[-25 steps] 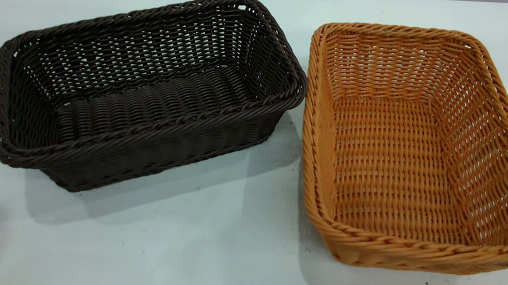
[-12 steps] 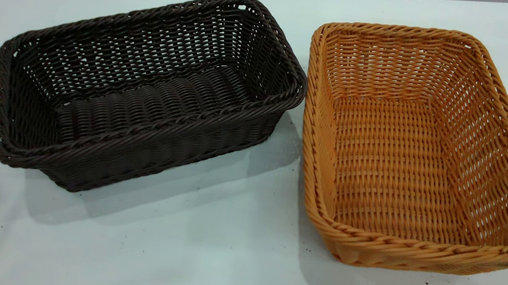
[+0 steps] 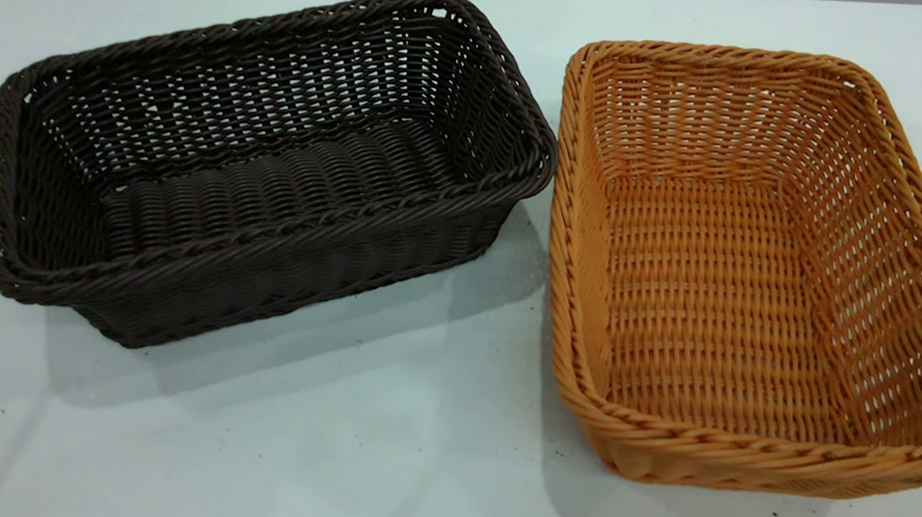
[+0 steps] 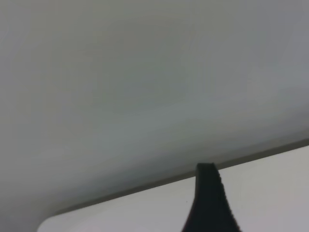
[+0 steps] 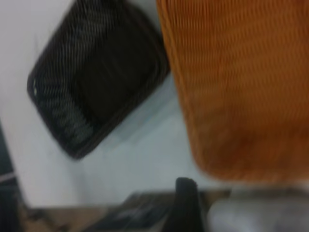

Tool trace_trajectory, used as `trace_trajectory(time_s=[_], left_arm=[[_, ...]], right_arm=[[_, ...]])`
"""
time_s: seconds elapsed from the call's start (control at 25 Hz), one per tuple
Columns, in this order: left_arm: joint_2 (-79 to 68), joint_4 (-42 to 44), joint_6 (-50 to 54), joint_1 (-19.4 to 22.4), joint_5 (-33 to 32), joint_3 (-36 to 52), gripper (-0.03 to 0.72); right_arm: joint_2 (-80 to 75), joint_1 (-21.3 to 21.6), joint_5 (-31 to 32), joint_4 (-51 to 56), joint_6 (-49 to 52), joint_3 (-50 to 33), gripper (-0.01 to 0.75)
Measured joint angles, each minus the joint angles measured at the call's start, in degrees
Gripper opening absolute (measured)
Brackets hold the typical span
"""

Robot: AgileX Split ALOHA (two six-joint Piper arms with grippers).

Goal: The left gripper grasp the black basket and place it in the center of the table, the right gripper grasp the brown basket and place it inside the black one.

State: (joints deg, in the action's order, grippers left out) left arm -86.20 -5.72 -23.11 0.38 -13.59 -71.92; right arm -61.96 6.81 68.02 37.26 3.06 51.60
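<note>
Baskets (image 3: 266, 161) (side by side) beyond hand (image 5: 186, 203)

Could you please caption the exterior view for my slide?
Empty black basket and brown basket side by side on the table.

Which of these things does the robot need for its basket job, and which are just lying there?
Needed for the job:
- black basket, empty
- brown basket, empty, beside the black one
- table, under both

Just lying about:
- nothing but tiny dark specks on the table
</note>
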Motion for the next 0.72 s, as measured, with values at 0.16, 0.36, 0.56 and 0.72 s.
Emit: trace_trajectory(time_s=[0.16,0.36,0.56,0.72], left_arm=[[-0.39,0.05,-2.58,-1.6,1.68,0.0,0.428],[-0.39,0.23,-3.95,-3.46,3.87,0.0,0.428],[-0.39,0.3,-3.95,-3.54,4.82,0.0,0.428],[-0.34,0.33,-3.95,-3.54,4.85,0.0,0.428]], right_arm=[[-1.58,-0.03,1.92,2.56,9.58,-1.08,0.568],[-5.57,-1.3,1.81,1.65,21.86,-1.06,0.558],[-11.4,-7.05,1.81,-1.31,29.64,-1.06,0.546],[-17.7,-12.27,1.76,-1.19,30.73,-1.06,0.545]])
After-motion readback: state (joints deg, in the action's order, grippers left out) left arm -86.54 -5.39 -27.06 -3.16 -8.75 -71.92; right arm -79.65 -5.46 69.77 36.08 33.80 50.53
